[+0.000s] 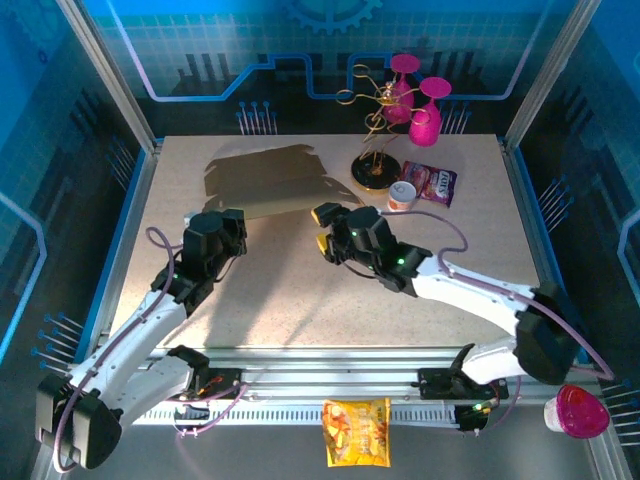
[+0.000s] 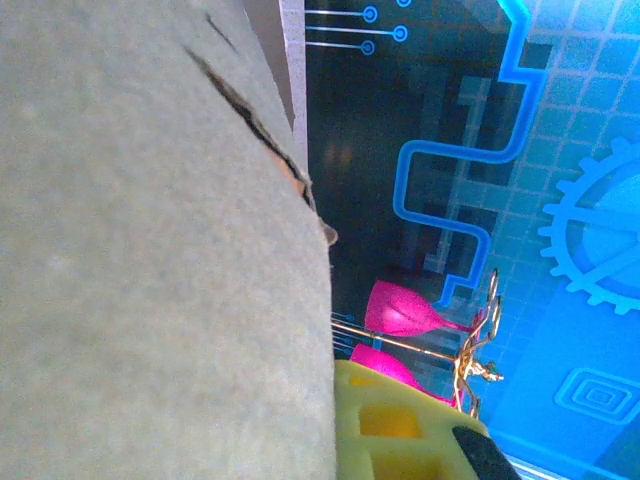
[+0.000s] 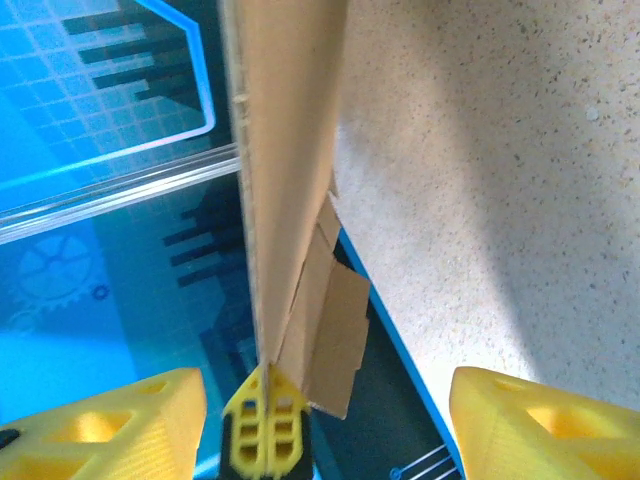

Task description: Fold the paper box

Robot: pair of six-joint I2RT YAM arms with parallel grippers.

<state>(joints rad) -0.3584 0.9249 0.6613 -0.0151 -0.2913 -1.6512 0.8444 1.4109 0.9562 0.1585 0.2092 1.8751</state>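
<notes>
The paper box [image 1: 265, 180] is a brown cardboard sheet with flaps, raised off the table [image 1: 300, 300] at the back left-centre. My left gripper [image 1: 235, 222] is shut on its near left edge. In the left wrist view the cardboard [image 2: 150, 260] fills the left side, pressed against one yellow finger [image 2: 400, 425]; the other finger is hidden behind it. My right gripper [image 1: 327, 225] is at the sheet's near right corner. In the right wrist view the gripper [image 3: 322, 390] stands open, with the sheet [image 3: 285, 150] edge-on between its wide-apart fingers, touching neither.
A gold wire stand with pink glasses [image 1: 385, 130] stands at the back right, close to the sheet. Next to it are a small white cup [image 1: 402, 195] and a purple packet [image 1: 432, 183]. A yellow snack bag [image 1: 357, 432] and a pink cup [image 1: 578, 410] lie by the near rail.
</notes>
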